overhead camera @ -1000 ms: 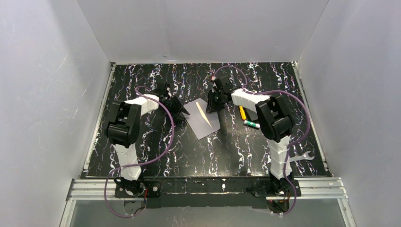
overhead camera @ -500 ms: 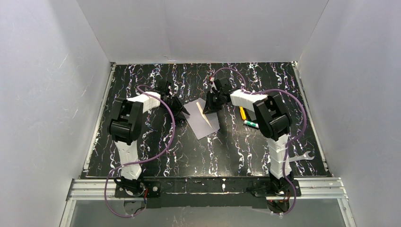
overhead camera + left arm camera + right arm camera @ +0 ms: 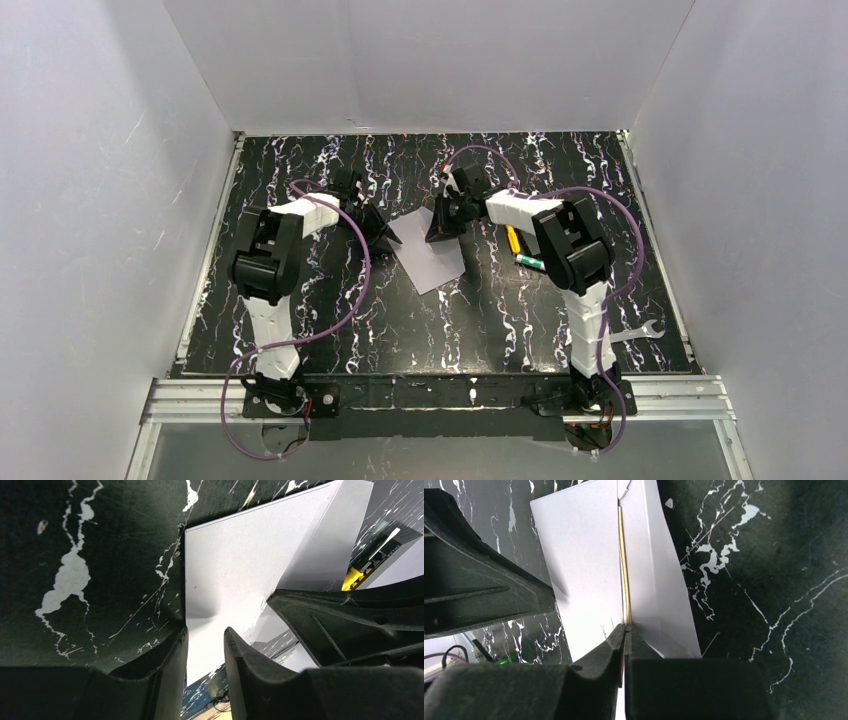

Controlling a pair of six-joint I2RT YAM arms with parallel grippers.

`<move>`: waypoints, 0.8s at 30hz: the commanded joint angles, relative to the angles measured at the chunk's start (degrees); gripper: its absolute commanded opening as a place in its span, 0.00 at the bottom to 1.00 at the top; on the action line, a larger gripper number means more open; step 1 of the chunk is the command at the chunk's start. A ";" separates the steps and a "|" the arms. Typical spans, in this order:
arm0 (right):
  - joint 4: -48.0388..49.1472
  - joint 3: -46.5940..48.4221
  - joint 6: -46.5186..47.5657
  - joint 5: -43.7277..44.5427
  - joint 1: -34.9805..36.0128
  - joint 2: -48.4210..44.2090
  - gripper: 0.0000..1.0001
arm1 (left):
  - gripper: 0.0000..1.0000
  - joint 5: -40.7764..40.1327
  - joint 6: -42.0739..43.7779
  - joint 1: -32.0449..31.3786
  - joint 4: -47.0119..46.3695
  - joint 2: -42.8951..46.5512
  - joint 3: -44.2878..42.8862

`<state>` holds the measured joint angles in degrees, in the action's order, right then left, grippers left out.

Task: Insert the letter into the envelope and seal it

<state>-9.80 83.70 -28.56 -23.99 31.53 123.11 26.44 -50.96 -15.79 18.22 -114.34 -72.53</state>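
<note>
The envelope lies on the surface, dead centre, between the left pincer and the right pincer. The letter sits in it, one edge showing. A wrench lies far right, near the front.

Wrench, yellow pen, battery on marbled table.

Almost all of the letter is hidden inside the envelope. Only a thin tan strip shows in the right wrist view, and from above it shows faintly. The right gripper covers the strip's near end with its pinched fingertips. Beside the right arm, a yellow pen is in view.
</note>
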 commanded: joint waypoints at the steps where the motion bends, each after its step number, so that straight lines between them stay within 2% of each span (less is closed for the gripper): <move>1: -1.82 3.16 1.37 -0.53 0.55 2.54 0.12 | 0.31 -0.34 2.08 -0.45 1.29 -3.02 -0.86; 4: -3.18 4.09 1.91 0.58 0.55 2.61 0.16 | 0.31 -0.56 2.60 -0.46 1.64 -3.36 -1.11; 12: -5.03 5.84 0.58 1.35 -3.01 -6.36 0.45 | 0.34 -2.40 6.45 -0.42 6.23 1.15 -3.41; 18: -0.70 -1.86 -2.19 1.65 -10.23 -15.80 0.49 | 0.38 -3.89 12.19 -0.46 10.49 6.07 -4.95; 20: -3.52 -3.39 0.04 6.04 -11.78 -18.86 0.50 | 0.39 -4.76 13.80 -0.46 10.86 7.71 -4.35; 24: -18.35 -4.07 7.61 21.48 -12.28 -22.92 0.54 | 0.42 -9.93 16.82 -0.45 11.87 12.53 -3.19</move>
<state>-15.62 81.25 -27.62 -16.12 18.46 104.14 21.96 -39.16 -16.14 26.65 -109.38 -75.92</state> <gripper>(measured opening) 0.522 0.404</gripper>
